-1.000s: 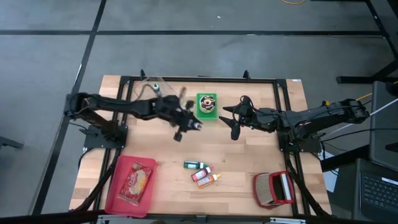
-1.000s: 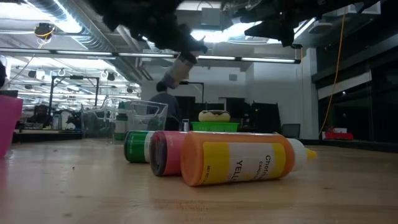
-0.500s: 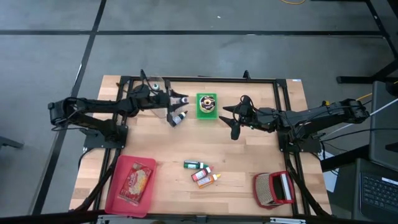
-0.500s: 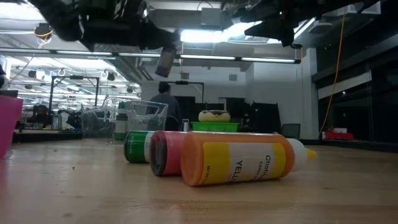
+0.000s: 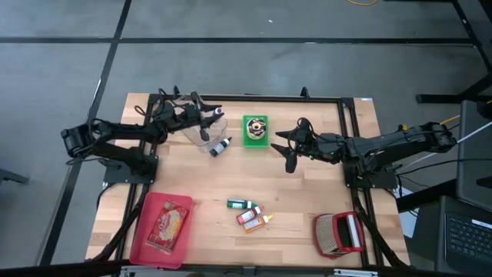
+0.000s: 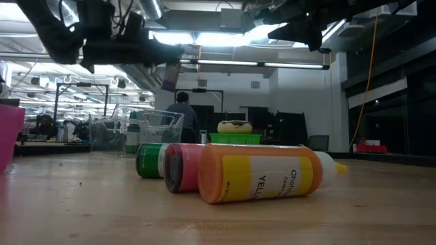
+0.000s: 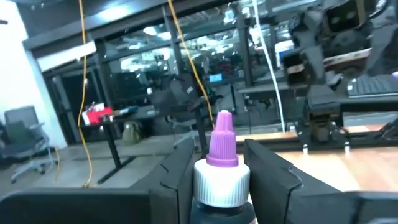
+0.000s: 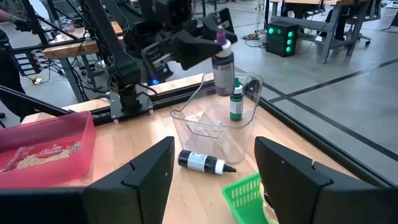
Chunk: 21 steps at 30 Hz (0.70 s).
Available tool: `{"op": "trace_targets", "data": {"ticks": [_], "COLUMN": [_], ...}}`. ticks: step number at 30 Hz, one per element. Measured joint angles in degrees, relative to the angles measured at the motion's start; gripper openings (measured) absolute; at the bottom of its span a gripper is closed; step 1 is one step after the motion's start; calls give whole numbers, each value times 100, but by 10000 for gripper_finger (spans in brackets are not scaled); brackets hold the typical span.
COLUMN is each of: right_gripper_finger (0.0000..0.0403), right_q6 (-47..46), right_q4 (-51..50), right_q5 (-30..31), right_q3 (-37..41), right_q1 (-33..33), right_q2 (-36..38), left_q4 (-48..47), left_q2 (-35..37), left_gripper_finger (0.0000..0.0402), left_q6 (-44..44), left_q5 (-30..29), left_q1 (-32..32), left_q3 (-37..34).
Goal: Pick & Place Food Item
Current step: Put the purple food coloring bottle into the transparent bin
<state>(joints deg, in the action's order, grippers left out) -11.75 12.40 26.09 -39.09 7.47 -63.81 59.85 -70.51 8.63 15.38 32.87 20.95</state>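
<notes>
My left gripper [image 5: 211, 117] is shut on a small dark bottle with a purple cap [image 8: 222, 62] and holds it above the clear plastic container [image 8: 214, 134] at the table's far left. A green-capped bottle [image 8: 236, 102] stands inside that container. A black-capped bottle [image 5: 219, 146] lies on its side on the table beside it. My right gripper [image 5: 287, 148] hovers open to the right of the green basket [image 5: 256, 129], with nothing between its fingers. My left gripper pinches the bottle's top [image 7: 221, 186], just under the white collar and purple cap, between its two fingers [image 7: 177, 177]. The fingers reach in about level from the table's left. The bottle hangs nearly upright, cap up, lifted clear above the container.
The green basket holds a doughnut [image 6: 235, 126]. Three bottles, green, red and orange [image 5: 250, 212], lie near the front middle. A pink tray [image 5: 146, 238] with a food packet sits front left, and a red-and-white item [image 5: 338, 233] front right.
My left gripper has carried the purple-capped bottle from the table's middle toward the far left, to above the clear container. Its wrist has tipped up from slanting down to about level, bringing the bottle close to upright.
</notes>
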Motion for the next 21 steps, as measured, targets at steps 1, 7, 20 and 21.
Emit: {"op": "trace_targets", "data": {"ticks": [1, 7, 20, 21], "right_gripper_finger": [226, 226, 226, 226], "right_q6": [-3, -16, -20, -3], "right_q4": [0, 9, 2, 2], "right_q5": [1, 0, -17, -17], "right_q3": [0, 0, 0, 0], "right_q1": [2, 2, 2, 2], "right_q2": [0, 0, 0, 0], "left_q4": [-1, 305, 863, 850], "left_q2": [-57, -635, -1601, -1627], "left_gripper_finger": [111, 111, 111, 111], "left_q6": [-43, -194, -468, -468], "left_q5": [5, 59, -21, -21], "left_q1": [35, 80, 603, 607], "left_q3": [0, 0, 0, 0]}}
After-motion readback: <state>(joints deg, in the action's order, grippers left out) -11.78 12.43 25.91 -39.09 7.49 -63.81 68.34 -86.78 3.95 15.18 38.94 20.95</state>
